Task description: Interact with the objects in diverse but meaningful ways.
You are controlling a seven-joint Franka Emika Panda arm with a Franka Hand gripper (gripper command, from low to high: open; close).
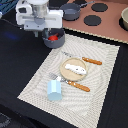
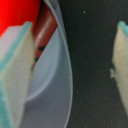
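Pale blue plastic cup [image 1: 54, 90] stands upright at the near left corner of the woven beige placemat [image 1: 102, 55]. Just beyond it lies a fork with an orange-brown handle [image 1: 80, 86]. At the middle of the mat sits a round tan wooden plate [image 1: 65, 69] bearing a white flat piece [image 1: 76, 68]; a second orange-handled utensil [image 1: 92, 61] lies just to its far right.

Farther back, at the mat's far left edge, a small grey pot [image 1: 51, 42] holds red contents. The wrist view shows a small red tomato [image 2: 15, 15] and a brown sausage stick [image 2: 44, 26] inside the grey pot's curved wall.

The white gripper [image 1: 49, 32] hangs directly over this pot. Its pale, teal-edged fingers [image 2: 14, 75] stand spread, one inside the rim and one outside over the black table [image 1: 15, 65]; nothing is clamped between them.

Farthest away, a brown toy stove top [image 1: 111, 22] carries dark round burners and a second grey pot with a handle [image 1: 71, 12].

Judgement: the pot looks light, rigid and smooth, so liable to slip or tip. The thin rim wall between the fingers is the likeliest hold.
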